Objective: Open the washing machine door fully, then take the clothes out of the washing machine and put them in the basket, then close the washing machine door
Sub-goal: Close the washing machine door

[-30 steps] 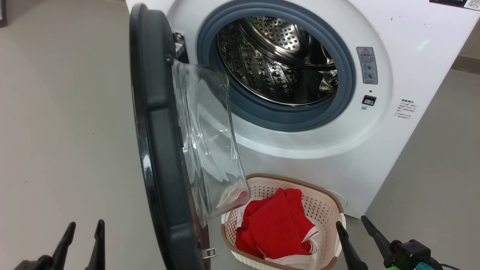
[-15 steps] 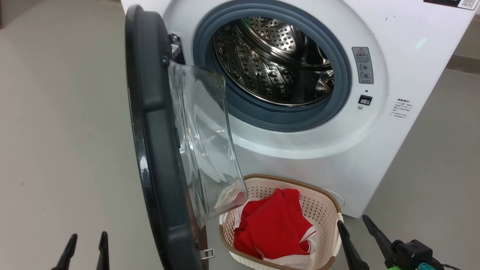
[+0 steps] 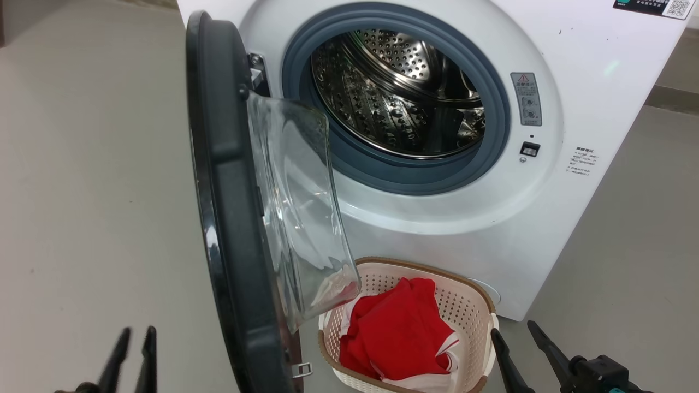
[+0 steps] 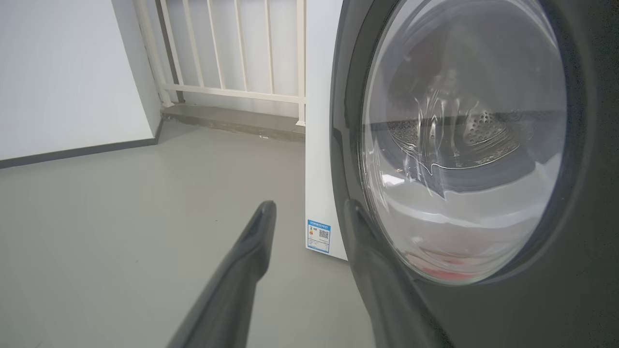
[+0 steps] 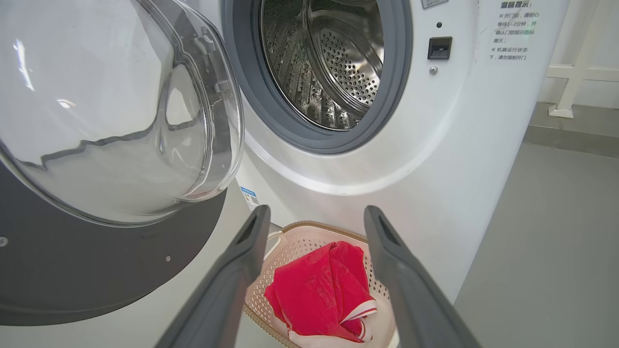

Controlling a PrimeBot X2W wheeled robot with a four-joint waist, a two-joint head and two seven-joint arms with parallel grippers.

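The washing machine stands with its door swung open, edge-on to the head view, and its steel drum looks bare. Red clothes with white trim lie in the cream basket on the floor below the opening. My left gripper is low at the left of the door, on its outer side, fingers a little apart with nothing between them. In the left wrist view my left gripper points past the door. My right gripper is open just right of the basket; its wrist view shows my right gripper above the clothes.
Grey floor lies on both sides of the machine. A white railing and a wall stand behind the machine's left side, which bears a small blue label. The open door separates the left gripper from the basket.
The left gripper's fingers have drawn closer together. The head view has shifted slightly. The door, basket and right gripper hold as before.
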